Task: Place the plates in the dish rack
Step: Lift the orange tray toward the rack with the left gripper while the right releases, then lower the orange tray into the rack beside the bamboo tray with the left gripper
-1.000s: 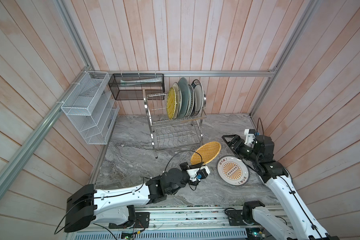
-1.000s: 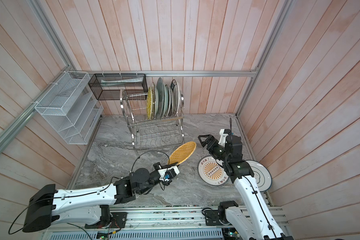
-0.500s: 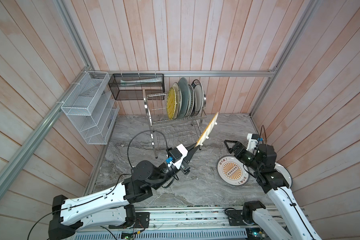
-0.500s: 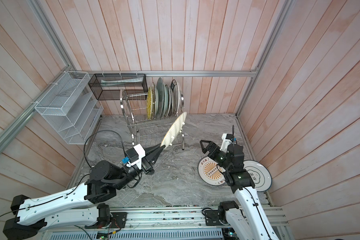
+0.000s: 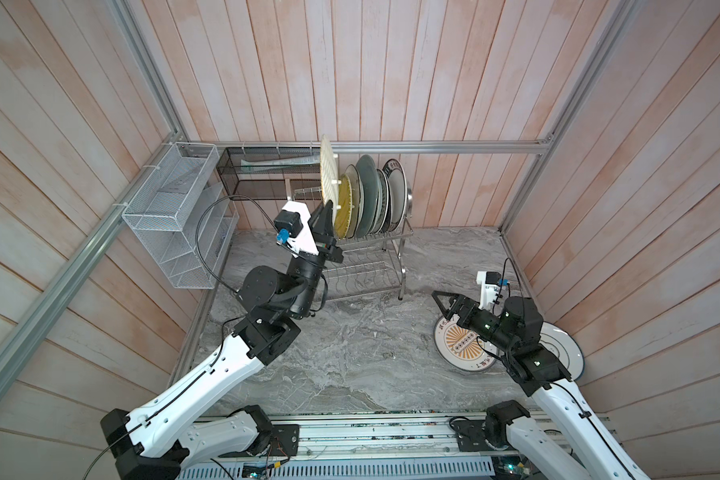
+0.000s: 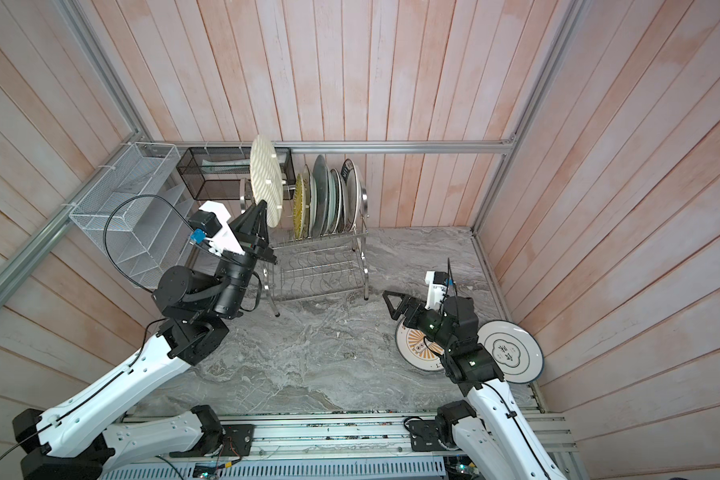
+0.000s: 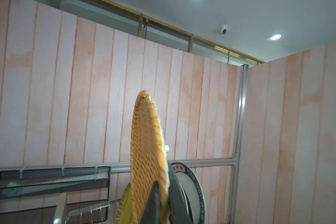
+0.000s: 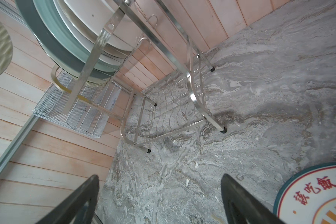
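**Woven plate poised on edge above the dish rack's top tier**

The left gripper [image 5: 329,206] is clamped tight on the lower rim of the orange woven-pattern plate [image 5: 327,170]. It holds the plate upright over the left end of the racked plates [image 5: 366,195] on the dish rack [image 5: 400,262], which stands by the rear edge of the marble-look tabletop [image 5: 350,353]. This looks like the slotting step. Next it must lower the plate edge-on between free prongs beside the yellow-green plate [image 6: 298,203], then let go. The right gripper [image 8: 159,180] gapes wide and empty over the sunburst plate [image 8: 308,194], whose red rim text reads "該吃飯了". This plate lies flat near the tabletop's right edge beside a blue-ringed plate [image 6: 510,351], whose centre characters are too small to read.
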`<action>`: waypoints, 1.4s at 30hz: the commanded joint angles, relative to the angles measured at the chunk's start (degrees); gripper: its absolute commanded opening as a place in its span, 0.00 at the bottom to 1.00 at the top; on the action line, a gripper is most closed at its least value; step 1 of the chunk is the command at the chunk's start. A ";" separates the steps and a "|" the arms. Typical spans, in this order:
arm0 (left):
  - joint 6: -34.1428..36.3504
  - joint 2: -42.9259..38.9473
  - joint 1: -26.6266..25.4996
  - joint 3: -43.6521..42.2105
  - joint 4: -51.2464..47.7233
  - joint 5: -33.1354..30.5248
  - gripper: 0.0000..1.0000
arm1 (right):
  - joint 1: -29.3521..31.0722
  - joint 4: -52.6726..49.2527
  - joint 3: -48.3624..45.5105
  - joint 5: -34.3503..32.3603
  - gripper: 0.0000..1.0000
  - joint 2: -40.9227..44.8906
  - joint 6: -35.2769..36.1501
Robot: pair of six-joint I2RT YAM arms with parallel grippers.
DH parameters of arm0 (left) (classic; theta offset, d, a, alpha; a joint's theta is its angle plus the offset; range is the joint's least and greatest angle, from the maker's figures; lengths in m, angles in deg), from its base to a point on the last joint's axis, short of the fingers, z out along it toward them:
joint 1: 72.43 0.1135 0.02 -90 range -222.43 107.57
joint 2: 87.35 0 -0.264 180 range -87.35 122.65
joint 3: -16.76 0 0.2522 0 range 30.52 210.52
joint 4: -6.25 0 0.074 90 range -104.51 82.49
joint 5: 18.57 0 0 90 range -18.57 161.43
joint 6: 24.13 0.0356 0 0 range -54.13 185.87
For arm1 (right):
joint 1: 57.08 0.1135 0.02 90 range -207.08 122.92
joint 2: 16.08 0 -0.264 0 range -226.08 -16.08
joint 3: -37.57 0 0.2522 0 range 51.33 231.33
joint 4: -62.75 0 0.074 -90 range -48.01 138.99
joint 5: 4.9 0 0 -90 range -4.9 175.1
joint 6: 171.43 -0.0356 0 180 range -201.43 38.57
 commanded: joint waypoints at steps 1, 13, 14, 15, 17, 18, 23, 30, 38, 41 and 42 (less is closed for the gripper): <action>-9.23 1.66 5.57 3.22 -4.17 3.42 0.00 | 1.47 2.67 -1.79 0.29 0.98 -1.11 0.77; -16.11 12.87 10.28 11.08 -14.95 5.54 0.00 | 3.04 4.54 -2.27 0.87 0.98 -3.23 1.37; -16.27 13.53 10.32 11.43 -15.42 5.03 0.00 | 3.13 4.47 -2.40 0.90 0.98 -3.28 1.45; -16.41 14.23 10.36 12.08 -16.23 4.43 0.00 | 3.15 4.48 -2.58 0.98 0.98 -3.28 1.45; -16.72 15.36 10.47 12.84 -17.30 3.25 0.00 | 3.23 4.44 -2.85 1.08 0.98 -3.28 1.50; -16.84 15.82 10.58 12.87 -17.47 3.25 0.00 | 3.29 4.40 -2.99 1.09 0.98 -3.28 1.45; -18.84 18.05 11.35 13.43 -19.15 3.89 0.00 | 3.21 4.48 -3.00 1.18 0.98 -3.17 1.52; -19.31 18.59 11.53 12.29 -19.43 1.77 0.00 | 3.28 4.23 -3.28 1.18 0.98 -3.19 1.55; -19.71 17.96 11.65 11.19 -19.09 1.19 0.00 | 3.24 4.53 -3.82 1.26 0.98 -3.18 1.19; -19.19 17.26 11.63 11.54 -18.71 0.76 0.00 | 3.24 4.68 -3.93 1.44 0.98 -3.15 1.01; -18.89 16.76 11.64 11.29 -18.07 1.07 0.00 | 3.27 4.74 -4.15 1.45 0.98 -3.11 0.86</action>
